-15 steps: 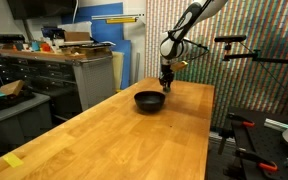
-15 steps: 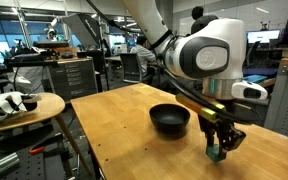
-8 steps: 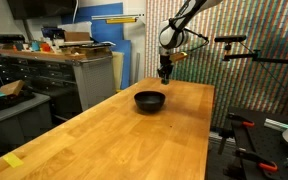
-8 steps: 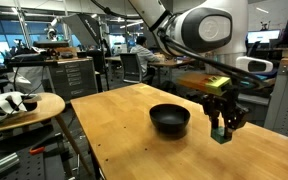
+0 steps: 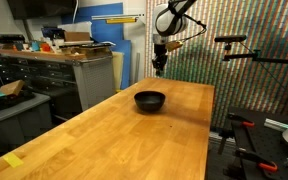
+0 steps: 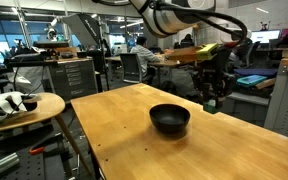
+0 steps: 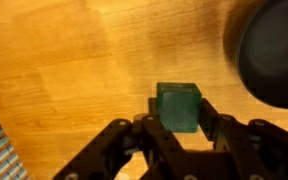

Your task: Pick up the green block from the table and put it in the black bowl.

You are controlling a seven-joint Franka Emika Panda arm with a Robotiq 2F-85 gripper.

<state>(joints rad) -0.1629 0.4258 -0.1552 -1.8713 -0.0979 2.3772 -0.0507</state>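
My gripper (image 7: 178, 112) is shut on the green block (image 7: 178, 105), a small green cube held between the two black fingers. In both exterior views the gripper (image 5: 158, 68) (image 6: 212, 103) hangs well above the honey-coloured wooden table (image 5: 114, 130) (image 6: 134, 135), with the block (image 6: 213, 104) at its tips. The black bowl (image 5: 150, 100) (image 6: 170, 119) stands on the table below and a little to the side of the gripper. In the wrist view the bowl (image 7: 274, 55) shows as a dark round shape at the upper right, beside the block.
A grey metal workbench with drawers (image 5: 44, 75) stands beyond the table's edge. A yellowish tape strip (image 5: 13, 160) lies at the table's near corner. A round stool with objects on it (image 6: 19, 105) stands beside the table. A camera stand (image 5: 249, 60) rises behind the table.
The gripper has risen from just above the table top to well above it, carrying the green block, and now hangs higher than the bowl.
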